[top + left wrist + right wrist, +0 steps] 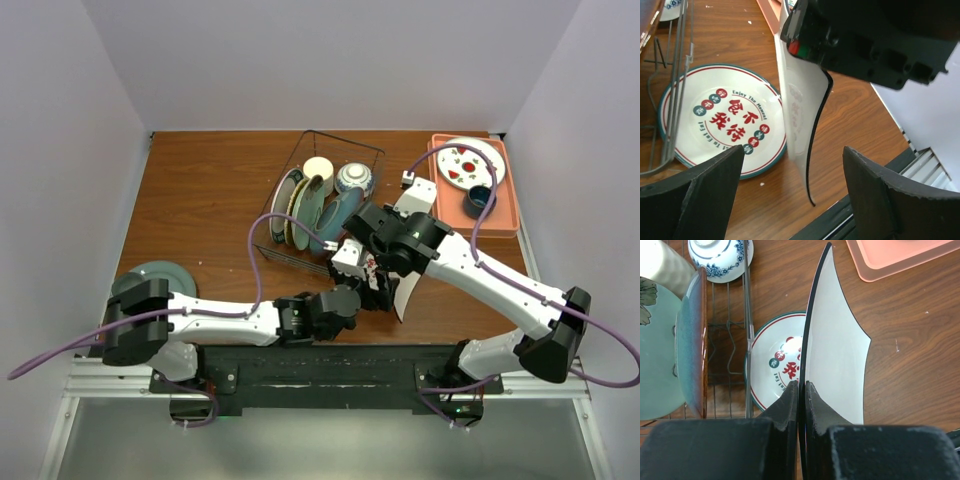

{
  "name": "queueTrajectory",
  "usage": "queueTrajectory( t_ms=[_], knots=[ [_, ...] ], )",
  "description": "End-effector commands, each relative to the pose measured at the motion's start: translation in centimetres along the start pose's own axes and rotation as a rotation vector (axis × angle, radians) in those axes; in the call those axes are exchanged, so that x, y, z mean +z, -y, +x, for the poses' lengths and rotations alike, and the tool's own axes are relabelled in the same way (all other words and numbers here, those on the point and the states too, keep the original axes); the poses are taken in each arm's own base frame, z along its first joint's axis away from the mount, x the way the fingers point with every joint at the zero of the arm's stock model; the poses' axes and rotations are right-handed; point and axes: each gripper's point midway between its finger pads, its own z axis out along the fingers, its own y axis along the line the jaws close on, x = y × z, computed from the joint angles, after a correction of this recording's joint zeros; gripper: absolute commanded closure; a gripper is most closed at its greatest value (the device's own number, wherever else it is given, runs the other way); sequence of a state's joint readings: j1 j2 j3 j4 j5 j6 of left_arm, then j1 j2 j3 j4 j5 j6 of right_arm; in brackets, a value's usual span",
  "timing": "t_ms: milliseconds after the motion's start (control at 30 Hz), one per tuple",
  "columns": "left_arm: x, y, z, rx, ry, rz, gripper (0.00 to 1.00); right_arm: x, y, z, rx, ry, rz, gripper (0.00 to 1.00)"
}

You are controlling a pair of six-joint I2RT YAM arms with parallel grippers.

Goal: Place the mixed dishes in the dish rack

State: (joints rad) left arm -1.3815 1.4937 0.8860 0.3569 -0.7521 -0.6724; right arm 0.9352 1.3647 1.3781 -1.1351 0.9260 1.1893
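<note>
White square plate (835, 355) hangs on edge at 5 o'clock of the dish rack (345, 140), pinched by the right tool (801, 386); left tool (792, 167) gapes empty. Keep it upright, clear the rack's wall, lower into a free slot.

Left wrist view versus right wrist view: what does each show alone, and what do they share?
Left wrist only: the left gripper, open. Right wrist only: the pale green flower plate and cream mug in the dish rack. Both: the white square plate held on edge by the shut right gripper, the red-lettered round plate flat on the table beside the rack.
</note>
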Motion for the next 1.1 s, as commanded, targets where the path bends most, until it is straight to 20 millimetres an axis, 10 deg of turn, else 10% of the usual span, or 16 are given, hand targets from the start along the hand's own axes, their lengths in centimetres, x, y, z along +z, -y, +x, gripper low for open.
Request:
queueTrajectory(
  t_ms=[0,500,833,1067],
  knots=[
    [1.1,0.8,-2.0,-0.12,0.073,-0.068,0.17,-1.7,-1.9,-5.0,0.264,0.131,-0.106,1.0],
    [3.4,1.4,-2.8,-0.14,0.115,-0.158,0.45,-2.8,-2.5,-5.5,0.247,0.11,-0.195,1.0],
    [3.2,0.3,-3.1,-0.107,0.138,-0.207,0.99,-3.3,-2.5,-5.0,0.258,0.071,-0.243,1.0],
    [2.4,-0.9,-4.0,-0.094,0.167,-0.244,1.0,-3.3,-1.9,-4.5,0.256,0.061,-0.235,1.0]
  ],
)
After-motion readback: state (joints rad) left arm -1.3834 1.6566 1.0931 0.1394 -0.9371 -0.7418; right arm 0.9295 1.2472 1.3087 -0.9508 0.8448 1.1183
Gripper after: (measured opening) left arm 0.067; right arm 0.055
